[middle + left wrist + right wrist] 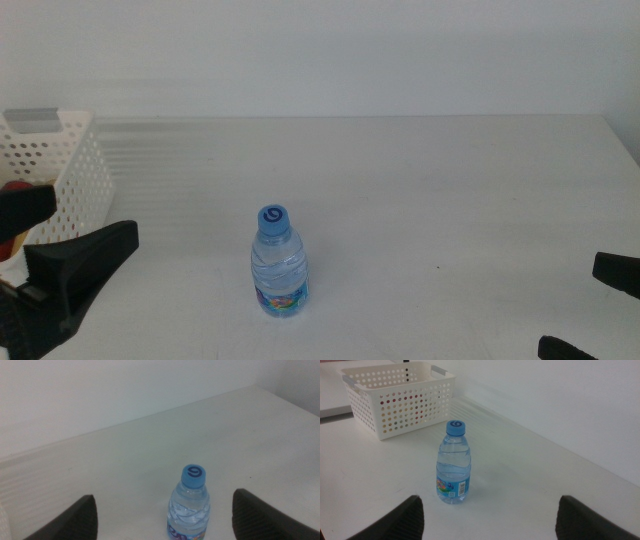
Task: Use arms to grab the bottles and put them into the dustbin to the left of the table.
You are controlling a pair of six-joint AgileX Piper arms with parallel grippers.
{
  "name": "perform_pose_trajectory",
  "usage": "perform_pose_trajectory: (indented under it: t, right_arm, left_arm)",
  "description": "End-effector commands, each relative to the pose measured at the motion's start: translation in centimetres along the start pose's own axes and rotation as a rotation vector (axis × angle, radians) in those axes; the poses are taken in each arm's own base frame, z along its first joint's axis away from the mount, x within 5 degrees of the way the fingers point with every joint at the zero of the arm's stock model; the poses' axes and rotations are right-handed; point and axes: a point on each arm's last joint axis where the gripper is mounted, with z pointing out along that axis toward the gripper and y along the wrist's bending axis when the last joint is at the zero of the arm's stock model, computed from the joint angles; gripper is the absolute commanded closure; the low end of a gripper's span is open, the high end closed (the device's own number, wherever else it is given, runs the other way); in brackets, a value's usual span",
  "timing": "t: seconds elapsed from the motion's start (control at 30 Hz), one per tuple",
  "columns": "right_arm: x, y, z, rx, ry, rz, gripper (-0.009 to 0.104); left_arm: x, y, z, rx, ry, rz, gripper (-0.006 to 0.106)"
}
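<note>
Middle view: water bottle (279, 262) upright on table (420, 200), right of dustbin (62, 170). Left gripper (45, 250) by dustbin, right gripper (600, 310) at far right corner.
Left wrist view: jaws spread, bottle (190, 505) between, untouched.
Right wrist view: jaws spread, bottle (454, 464) ahead, dustbin (400, 400) beyond.

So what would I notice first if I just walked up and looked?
Probably the water bottle with its blue cap, standing upright and alone near the middle of the white table. Next, the white basket with holes at the table's left edge. The left gripper sits open beside it; the right gripper is open at the right corner.
</note>
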Motion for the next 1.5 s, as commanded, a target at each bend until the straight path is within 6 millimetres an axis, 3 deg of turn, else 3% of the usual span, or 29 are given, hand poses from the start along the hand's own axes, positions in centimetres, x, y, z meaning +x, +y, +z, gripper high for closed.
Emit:
perform_pose_trajectory:
  t: [0.0, 0.13, 0.3, 0.4, 0.53, 0.73, 0.9, 1.03, 1.23, 1.47]
  right_arm:
    - [-1.6, -0.2, -0.1, 0.012, -0.101, -0.014, 0.018]
    - [-1.6, -0.2, -0.1, 0.012, -0.101, -0.014, 0.018]
    - [-1.6, -0.2, -0.1, 0.012, -0.103, -0.014, 0.018]
    - [-1.6, -0.2, -0.1, 0.012, -0.103, -0.014, 0.018]
    - [-1.6, -0.2, -0.1, 0.012, -0.104, -0.014, 0.018]
    - [-1.6, -0.2, -0.1, 0.012, -0.104, -0.014, 0.018]
    - [-1.6, -0.2, -0.1, 0.012, -0.104, -0.014, 0.018]
    - [-1.6, -0.2, -0.1, 0.012, -0.104, -0.014, 0.018]
    - [-1.6, -0.2, -0.1, 0.012, -0.104, -0.014, 0.018]
    - [-1.6, -0.2, -0.1, 0.012, -0.104, -0.014, 0.018]
  left_arm:
    - [-1.6, 0.0, -0.3, 0.001, -0.105, -0.015, 0.016]
    - [-2.7, 0.0, 0.2, 0.006, -0.173, -0.044, 0.016]
    - [-4.2, 0.0, 3.0, 0.003, -0.108, -0.032, 0.016]
    - [-4.1, 0.1, 4.8, 0.005, -0.076, -0.041, 0.015]
    - [-1.9, -0.3, 5.8, 0.029, -0.113, -0.053, 0.013]
    - [2.8, -1.9, 6.4, 0.099, -0.261, -0.003, 0.013]
    - [7.1, -2.1, 6.9, 0.099, -0.31, 0.008, 0.013]
    - [8.5, -1.8, 7.4, 0.062, -0.341, 0.014, 0.013]
    - [9.9, -2.0, 9.5, 0.049, -0.289, 0.019, 0.013]
    - [10.8, -2.6, 11.8, 0.08, -0.348, -0.023, 0.013]
